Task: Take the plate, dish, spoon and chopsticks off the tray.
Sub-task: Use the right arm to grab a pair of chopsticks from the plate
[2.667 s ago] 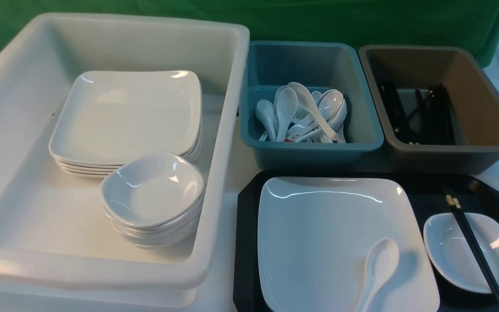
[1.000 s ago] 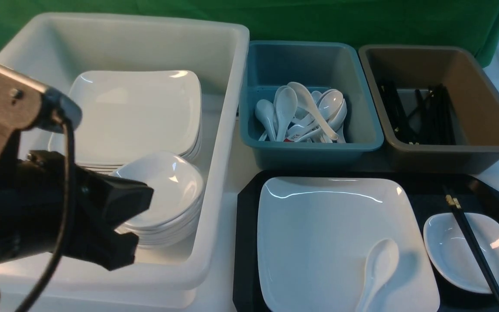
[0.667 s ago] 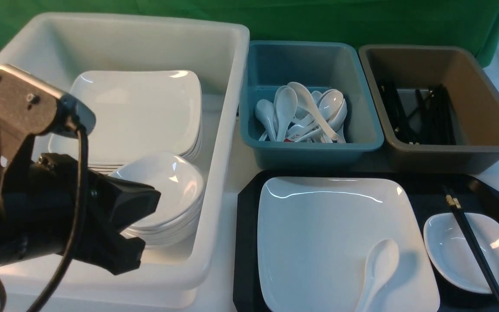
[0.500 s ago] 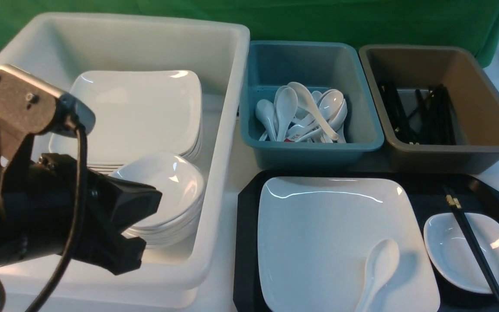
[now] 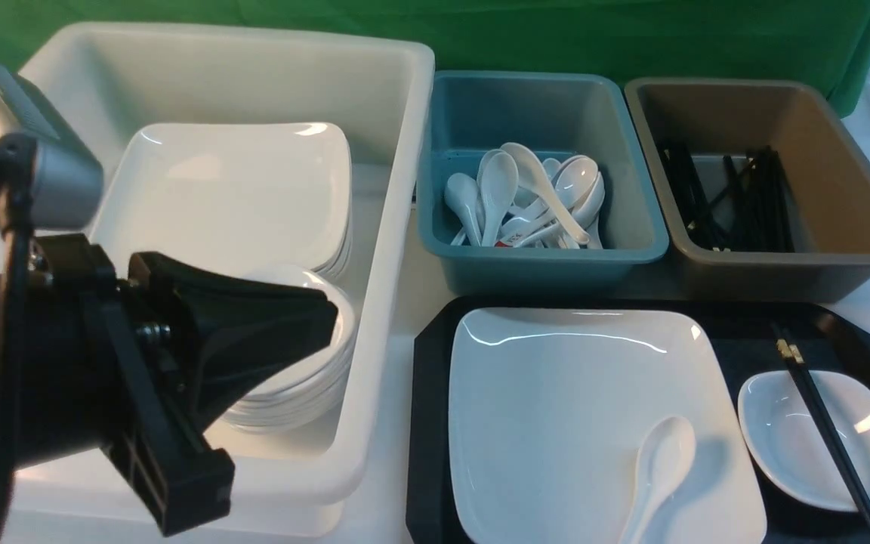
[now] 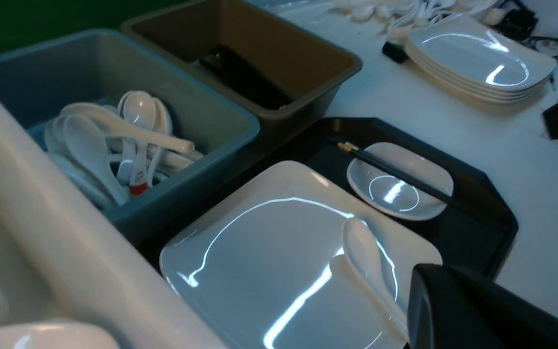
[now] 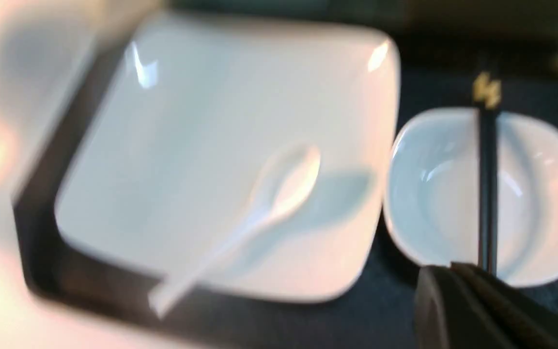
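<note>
Black, shut, empty: my left pincer (image 5: 325, 321), lower left, just swung over the white plastic bin (image 5: 254, 75). Lower right, black plastic tray (image 5: 427, 378) still holds large square white plate (image 5: 556, 408), white soup spoon (image 5: 661, 461), small white dish (image 5: 790, 446), black chopsticks (image 5: 820, 423). My right pincer (image 7: 453, 276) just closed empty; nothing cleared.

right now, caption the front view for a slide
Spoon on plate, chopsticks across dish, all on the black tray; left arm foreground.

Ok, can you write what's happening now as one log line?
tray: plate, dish, spoon, chopsticks all on it | spoon: on plate | chopsticks: across dish | left jaws: shut, empty | right jaws: shut
</note>
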Motion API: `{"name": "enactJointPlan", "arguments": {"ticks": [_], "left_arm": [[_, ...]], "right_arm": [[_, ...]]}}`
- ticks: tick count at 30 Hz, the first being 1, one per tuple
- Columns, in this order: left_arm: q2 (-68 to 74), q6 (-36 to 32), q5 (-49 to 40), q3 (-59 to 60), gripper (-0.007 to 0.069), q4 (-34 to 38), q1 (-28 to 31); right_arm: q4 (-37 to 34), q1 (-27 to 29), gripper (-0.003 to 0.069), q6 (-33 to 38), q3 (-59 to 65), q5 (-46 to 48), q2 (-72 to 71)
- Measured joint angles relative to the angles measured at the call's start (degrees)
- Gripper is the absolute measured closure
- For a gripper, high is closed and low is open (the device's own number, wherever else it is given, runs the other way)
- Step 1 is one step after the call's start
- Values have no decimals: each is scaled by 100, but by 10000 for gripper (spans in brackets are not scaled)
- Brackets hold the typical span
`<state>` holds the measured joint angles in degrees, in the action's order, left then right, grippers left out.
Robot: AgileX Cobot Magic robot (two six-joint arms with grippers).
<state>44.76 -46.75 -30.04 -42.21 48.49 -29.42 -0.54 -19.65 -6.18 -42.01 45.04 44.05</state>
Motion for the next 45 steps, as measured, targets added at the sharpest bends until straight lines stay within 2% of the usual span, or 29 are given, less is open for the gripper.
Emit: {"name": "enactJointPlan", "arguments": {"ticks": [5, 10, 11, 13, 14, 16, 18, 22, 30, 38, 40, 41, 44, 45], "left_arm": [[-549, -151, -67, -5, 617, 2, 0], [-1433, 294, -343, -11, 617, -569, 0], [-1464, 331, -354, -11, 617, -602, 0], [-1815, 744, -509, -11, 617, -1027, -6], [-1960, 915, -531, -11, 617, -1219, -6], [-2070, 1027, -533, -11, 617, -1373, -6], [-2156, 1121, -533, -11, 617, -1508, -6], [-2168, 1254, -545, -11, 617, -1553, -6], [-2168, 1274, -550, -11, 617, -1574, -6], [-2168, 1289, -550, -11, 617, -1557, -11], [-2168, 1289, -550, -11, 617, -1552, -11], [-2168, 1289, -550, -11, 617, -1552, -11], [-2168, 1292, -550, -11, 617, -1552, -11], [-2168, 1292, -550, -11, 617, -1552, -11]], "right_arm": [[54, 57, 627, 411, -948, 604, 1672], [-152, 996, 599, 900, -1234, 722, 2953], [-152, 1036, 599, 914, -1234, 722, 2988], [-330, 1412, 525, 1072, -1234, 698, 3364], [-357, 1540, 454, 1145, -1234, 583, 3496], [-385, 1600, 395, 1175, -1234, 450, 3585], [-425, 1682, 304, 1186, -1241, 250, 3749], [-454, 1765, 270, 1192, -1243, 79, 4111], [-474, 1837, 264, 1192, -1247, -754, 5257], [-448, 1837, 273, 1173, -1265, -1116, 5553], [-417, 1837, 299, 1177, -1270, -1121, 5559], [-389, 1837, 337, 1203, -1270, -1121, 5559], [-333, 1848, 527, 1378, -1283, -1083, 5559], [-340, 1848, 541, 1420, -1283, -1056, 5559]]}}
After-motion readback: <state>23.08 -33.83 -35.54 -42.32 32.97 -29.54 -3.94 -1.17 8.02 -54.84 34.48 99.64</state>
